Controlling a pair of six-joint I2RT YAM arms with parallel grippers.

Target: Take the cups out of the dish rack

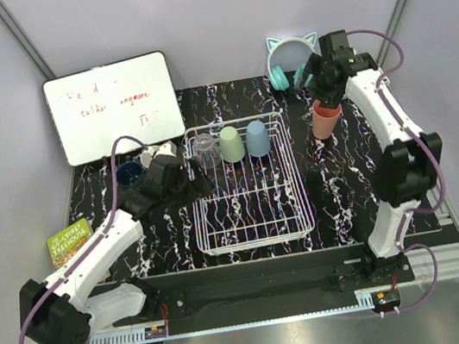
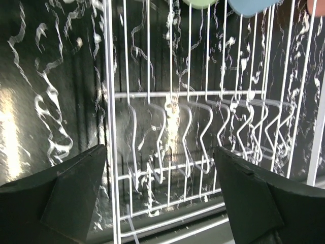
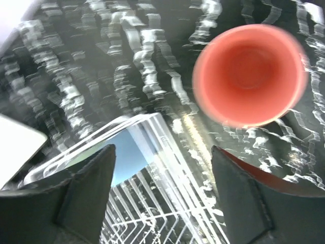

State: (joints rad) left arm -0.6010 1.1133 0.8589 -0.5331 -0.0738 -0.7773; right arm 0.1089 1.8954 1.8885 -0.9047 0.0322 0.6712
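Standing upright on the black white-veined table [image 1: 342, 193], just right of the large white wire dish rack [image 1: 258, 242], is a salmon-pink tumbler [image 1: 326, 119]. Inside the rack, along its far edge, a clear glass [image 1: 204, 150], a sage-green tumbler [image 1: 231, 144] and a light-blue tumbler [image 1: 256, 138] sit in a row. The right gripper [image 3: 162, 148] hangs above the pink tumbler with its fingers spread, gripping nothing. The left gripper [image 2: 160, 147], also spread wide and empty, hovers over the rack's left edge. Left of the rack sits what looks like a dark navy mug [image 1: 129, 172].
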